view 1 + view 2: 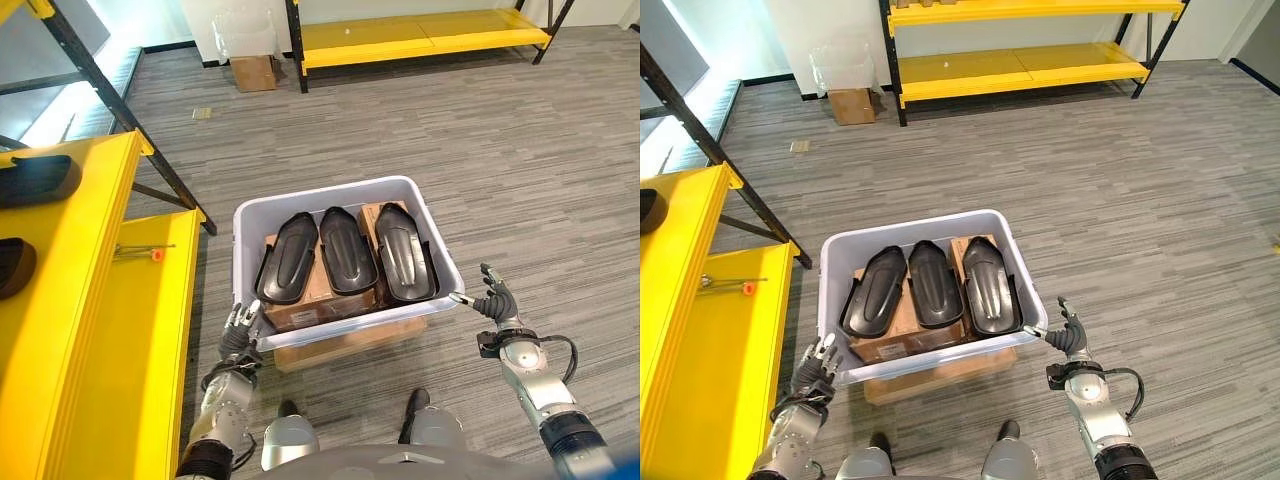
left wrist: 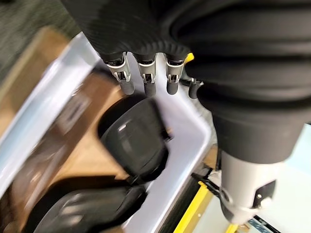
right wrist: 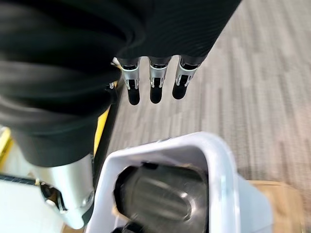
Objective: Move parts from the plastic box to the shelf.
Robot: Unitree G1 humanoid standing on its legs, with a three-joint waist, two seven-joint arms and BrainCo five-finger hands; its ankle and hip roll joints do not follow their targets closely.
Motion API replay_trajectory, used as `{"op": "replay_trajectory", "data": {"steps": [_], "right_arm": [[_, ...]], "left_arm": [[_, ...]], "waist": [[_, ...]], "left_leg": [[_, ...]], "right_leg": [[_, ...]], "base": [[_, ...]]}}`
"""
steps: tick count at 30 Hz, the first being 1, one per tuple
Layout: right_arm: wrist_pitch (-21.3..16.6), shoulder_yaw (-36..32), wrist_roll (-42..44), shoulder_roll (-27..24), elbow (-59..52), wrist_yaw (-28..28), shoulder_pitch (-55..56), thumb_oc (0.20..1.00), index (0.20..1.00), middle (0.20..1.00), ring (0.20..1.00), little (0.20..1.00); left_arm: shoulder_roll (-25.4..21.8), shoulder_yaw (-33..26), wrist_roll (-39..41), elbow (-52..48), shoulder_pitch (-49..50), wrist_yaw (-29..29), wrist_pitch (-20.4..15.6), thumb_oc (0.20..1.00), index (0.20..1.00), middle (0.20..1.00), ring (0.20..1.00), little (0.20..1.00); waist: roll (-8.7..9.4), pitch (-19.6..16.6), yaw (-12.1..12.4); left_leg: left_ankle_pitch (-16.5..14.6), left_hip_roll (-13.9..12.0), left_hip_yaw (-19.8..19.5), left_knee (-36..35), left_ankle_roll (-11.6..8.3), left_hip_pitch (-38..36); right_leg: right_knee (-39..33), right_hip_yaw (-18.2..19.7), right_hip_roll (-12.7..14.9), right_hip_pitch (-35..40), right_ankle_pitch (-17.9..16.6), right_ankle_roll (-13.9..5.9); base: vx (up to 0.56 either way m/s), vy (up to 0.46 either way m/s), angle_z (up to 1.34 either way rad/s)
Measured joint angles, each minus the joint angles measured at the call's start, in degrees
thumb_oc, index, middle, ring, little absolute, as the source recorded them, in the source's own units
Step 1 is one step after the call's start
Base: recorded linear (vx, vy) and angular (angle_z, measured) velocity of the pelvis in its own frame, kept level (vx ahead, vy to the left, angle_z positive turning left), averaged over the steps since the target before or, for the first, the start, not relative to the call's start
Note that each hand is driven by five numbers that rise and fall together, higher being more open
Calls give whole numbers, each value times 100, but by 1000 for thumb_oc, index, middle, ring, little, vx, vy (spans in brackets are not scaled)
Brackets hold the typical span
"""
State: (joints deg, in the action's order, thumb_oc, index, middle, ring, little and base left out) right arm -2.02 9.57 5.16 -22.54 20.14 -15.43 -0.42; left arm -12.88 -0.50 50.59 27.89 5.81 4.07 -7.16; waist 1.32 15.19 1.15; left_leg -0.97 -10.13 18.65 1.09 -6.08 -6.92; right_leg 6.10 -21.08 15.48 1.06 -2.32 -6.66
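Flanking the plastic box (image 1: 252, 222), open fingers (image 1: 494, 284) stand beside the parts (image 1: 345, 250).

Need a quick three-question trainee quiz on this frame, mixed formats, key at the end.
1. How many black moulded plastic parts lie side by side in the pale grey plastic box?
2. True or false: the left hand has curled its fingers round one of the parts.
3. The yellow metal shelf nearest the box is on the robot's: A) left B) right C) behind the box.

Key:
1. Three.
2. False; it is open at the box's near left corner, and the right hand is open by the near right corner.
3. A.
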Motion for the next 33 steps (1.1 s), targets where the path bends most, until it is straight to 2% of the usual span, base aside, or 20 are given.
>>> {"op": "replay_trajectory", "data": {"steps": [2, 5, 7, 10, 12, 16, 20, 25, 27, 30, 33], "right_arm": [[-141, 4, -191, -3, -161, -61, 24, 1000, 1000, 1000, 1000, 1000], [-196, 9, -212, -35, -160, -66, -204, 1000, 1000, 1000, 1000, 1000], [-278, -26, -202, -130, -151, -89, -842, 1000, 1000, 1000, 1000, 1000], [-339, 22, -152, -114, -48, -122, -1386, 1000, 1000, 1000, 1000, 1000], [-323, 11, 41, -287, 260, -148, -2019, 1000, 1000, 1000, 1000, 1000], [-207, 11, 160, -383, 495, -183, -2775, 1000, 1000, 1000, 1000, 1000], [-69, 27, 239, -474, 1038, -273, -3175, 1000, 1000, 1000, 1000, 1000], [10, 58, 138, -816, 1355, -269, -3641, 1000, 1000, 1000, 1000, 1000], [135, 155, 143, -901, 1576, -316, -3973, 1000, 1000, 1000, 1000, 1000], [307, 278, 135, -973, 2113, -373, -4503, 1000, 1000, 1000, 1000, 1000], [426, 334, 149, -954, 2441, -386, -4644, 1000, 1000, 1000, 1000, 1000]], "left_arm": [[-253, 3, -1, -311, 193, -19, -45, 1000, 1000, 1000, 1000, 1000], [-474, -5, 6, -766, 254, -70, -222, 1000, 1000, 1000, 1000, 1000], [-425, -8, 766, -1492, 93, -121, -209, 1000, 1000, 1000, 1000, 1000], [-323, 25, 968, -1499, -157, -100, -170, 1000, 1000, 1000, 1000, 1000], [-439, 42, 964, -1581, -545, -50, -180, 1000, 1000, 1000, 1000, 1000], [-480, 114, 961, -1585, -1059, 115, -172, 1000, 1000, 1000, 1000, 1000], [-565, 330, 962, -1724, -1421, 120, -117, 1000, 1000, 1000, 1000, 1000], [-731, 578, 925, -1769, -1526, 82, 288, 1000, 1000, 1000, 1000, 1000], [-756, 703, 929, -1767, -1497, 83, 316, 1000, 1000, 1000, 1000, 1000], [-767, 730, 829, -1769, -1510, 143, 154, 1000, 1000, 1000, 1000, 1000], [-805, 697, 268, -1826, -1537, 721, -234, 1000, 1000, 1000, 1000, 1000]], "waist": [[56, 17, 51], [32, 174, 273], [-9, 479, 496], [-70, 681, 582], [-81, 1017, 643], [-104, 1436, 714], [-223, 1595, 781], [-235, 1647, 832], [-241, 1654, 876], [-270, 1661, 928], [-287, 1671, 971]], "left_leg": [[3, 38, -10, 29, 35, 109], [42, -11, -107, 152, 21, 358], [78, -152, -249, 446, 6, 816], [88, -271, -376, 598, -24, 991], [71, -366, -483, 836, -45, 1270], [99, -393, -487, 1052, -38, 1625], [-70, -374, -579, 1555, 12, 2096], [-141, -388, -688, 1922, 27, 2565], [-212, -376, -682, 2049, 43, 2640], [-345, -335, -684, 2363, 134, 2940], [-421, -278, -697, 2602, 195, 3259]], "right_leg": [[-121, -29, 36, -29, -92, -37], [-189, -154, -23, -102, -158, -5], [-178, -239, -152, -394, -223, 89], [-110, -339, -226, -455, -187, 147], [83, -360, -270, -669, -133, 229], [572, -362, -142, -1157, -13, 343], [1223, -324, 65, -1633, 235, 390], [1634, -301, 164, -2086, 352, 455], [1736, -221, 197, -2202, 374, 462], [1937, -114, 311, -2504, 448, 481], [2145, -68, 448, -2809, 480, 482]], "base": [[-8, 38, 10], [-105, -27, 17], [-126, -116, 17], [-144, -141, 10], [-143, -63, 10], [-106, -30, 0], [-95, -28, 5], [-59, 1, 4], [-33, 58, -9], [-32, 38, -3], [9, -2, 5]]}}
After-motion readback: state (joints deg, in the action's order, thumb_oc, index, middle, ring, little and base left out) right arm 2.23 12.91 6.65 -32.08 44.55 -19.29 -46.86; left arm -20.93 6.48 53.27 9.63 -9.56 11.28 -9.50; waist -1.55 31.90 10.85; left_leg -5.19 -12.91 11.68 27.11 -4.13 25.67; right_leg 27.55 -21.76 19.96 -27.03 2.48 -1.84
